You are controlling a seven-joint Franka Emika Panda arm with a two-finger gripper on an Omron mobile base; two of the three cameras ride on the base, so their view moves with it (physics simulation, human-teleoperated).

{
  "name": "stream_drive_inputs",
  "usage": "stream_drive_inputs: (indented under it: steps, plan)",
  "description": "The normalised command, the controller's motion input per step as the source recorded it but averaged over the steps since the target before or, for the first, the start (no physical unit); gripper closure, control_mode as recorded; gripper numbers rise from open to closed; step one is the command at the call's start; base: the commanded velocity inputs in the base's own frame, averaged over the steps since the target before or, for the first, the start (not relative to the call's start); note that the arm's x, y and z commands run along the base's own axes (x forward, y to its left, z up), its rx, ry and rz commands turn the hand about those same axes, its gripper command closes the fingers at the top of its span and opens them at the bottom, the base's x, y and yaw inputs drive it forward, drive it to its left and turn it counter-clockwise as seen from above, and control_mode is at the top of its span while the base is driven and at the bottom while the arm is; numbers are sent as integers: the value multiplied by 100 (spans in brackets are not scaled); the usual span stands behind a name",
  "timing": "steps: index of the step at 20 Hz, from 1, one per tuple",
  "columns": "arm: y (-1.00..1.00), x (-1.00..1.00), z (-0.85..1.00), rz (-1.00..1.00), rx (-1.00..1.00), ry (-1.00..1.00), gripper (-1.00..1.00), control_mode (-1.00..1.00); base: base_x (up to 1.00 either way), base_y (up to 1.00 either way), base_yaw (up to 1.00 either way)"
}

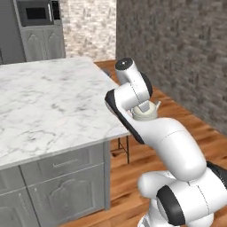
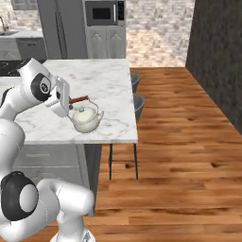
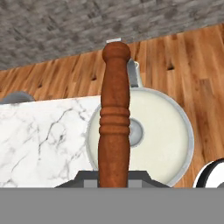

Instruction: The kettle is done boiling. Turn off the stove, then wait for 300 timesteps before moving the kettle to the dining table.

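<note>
Kettle (image 2: 86, 119) – cream-white, squat, brown arched handle (image 3: 113, 118) – is at the near right corner of the dining table (image 2: 111, 82), by the edge facing the wood floor (image 2: 184, 137). Can't tell if the base touches the marble or hangs just above.

No readable writing or brand anywhere; microwave (image 2: 105, 13) front is blank at this res.

L to R, right base view: white arm at left, gripper (image 2: 67, 105) clamped on the handle's near end, kettle body just right of it w/ spout toward the table edge, then two grey stools (image 2: 137, 101) tucked under the table's right side, then floor and a dark stone wall.

Left base view: table fills the left, arm at centre-right hides most of the kettle (image 1: 145, 111); just the cream top peeks out behind the forearm. Grip not visible there.

Hand view: looks straight down on the lid (image 3: 144, 131) and knob, handle runs up the middle, jaws narrow, shut on it at bottom. Marble is under the kettle's left part, floor under the right – so the kettle overhangs or sits right at the edge.
</note>
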Motion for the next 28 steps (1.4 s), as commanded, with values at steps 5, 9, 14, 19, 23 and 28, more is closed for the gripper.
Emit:
stream_drive_inputs:
  steps: [5,9,14,19,23,28]
  plan:
    - [0,0,0,0,0,0,100,100,61,-35,24]
    - [0,0,0,0,0,0,100,100,60,-35,24]
    - [0,0,0,0,0,0,100,100,55,-35,25]
    - [0,0,0,0,0,0,100,100,47,-35,24]
    - [0,0,0,0,0,0,100,100,41,-29,23]
    - [0,0,0,0,0,0,100,100,21,-16,18]
